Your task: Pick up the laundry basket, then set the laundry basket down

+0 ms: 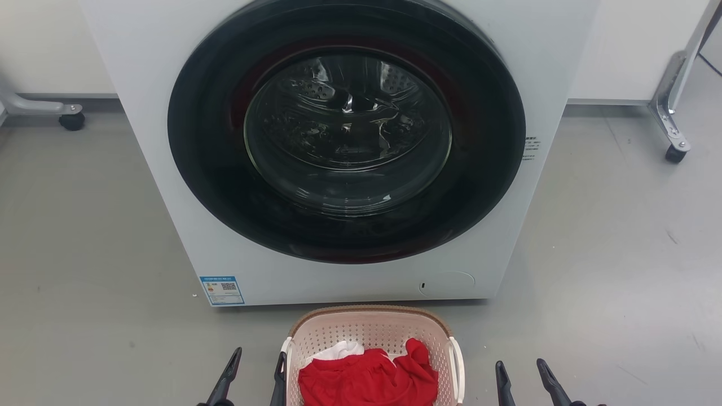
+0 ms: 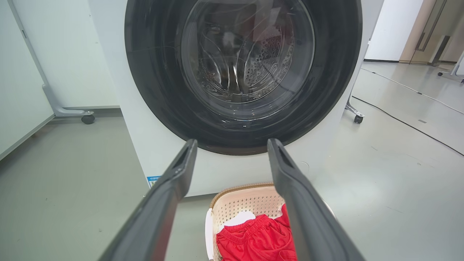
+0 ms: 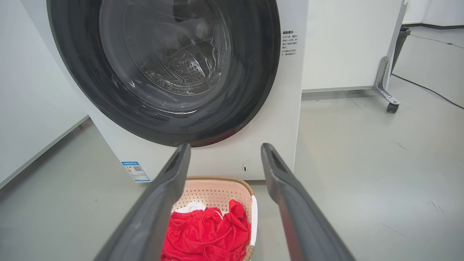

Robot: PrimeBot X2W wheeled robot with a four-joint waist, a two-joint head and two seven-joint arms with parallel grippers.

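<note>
The laundry basket (image 1: 369, 311) stands on the grey floor at the bottom centre of the head view, just in front of the washer. It is pale pink-beige with a brown rim and white side handles (image 1: 458, 361), and holds a red garment (image 1: 366, 380) and a white cloth (image 1: 341, 349). My left gripper (image 1: 258, 361) is open at the basket's left side, its inner finger close beside the left handle. Open too, my right gripper (image 1: 520, 369) stands a little apart from the right handle. The basket (image 2: 246, 197) lies between the open left gripper (image 2: 232, 145) and the open right gripper (image 3: 225, 148).
A white front-loading washer (image 1: 169, 169) with its dark round door (image 1: 347, 135) shut rises right behind the basket. Wheeled partition feet (image 1: 72, 120) (image 1: 674, 152) stand at the far left and right. A black cable (image 2: 398, 119) crosses the floor to the right.
</note>
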